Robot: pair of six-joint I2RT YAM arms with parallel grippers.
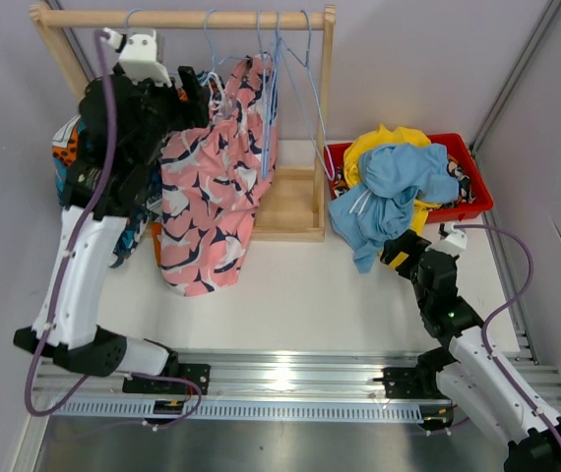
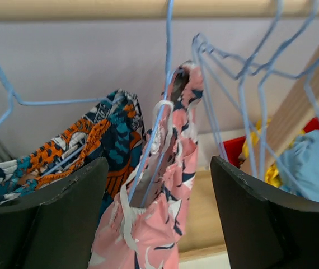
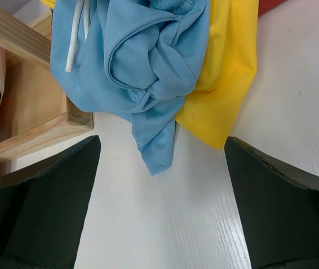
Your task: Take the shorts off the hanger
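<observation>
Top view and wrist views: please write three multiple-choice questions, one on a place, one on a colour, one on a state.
1. Where do the light blue shorts lie?
A. on the floor
B. on the yellow shorts, at the red bin
C. inside a drawer
2. What colour are the wire hangers?
A. red
B. white
C. blue
3. How is the right tool?
A. shut on the yellow shorts
B. open and empty
C. shut on a hanger
Key: B, draped over the yellow pair; C, every wire looks blue; B, its fingers stand wide apart, gripping nothing.
</observation>
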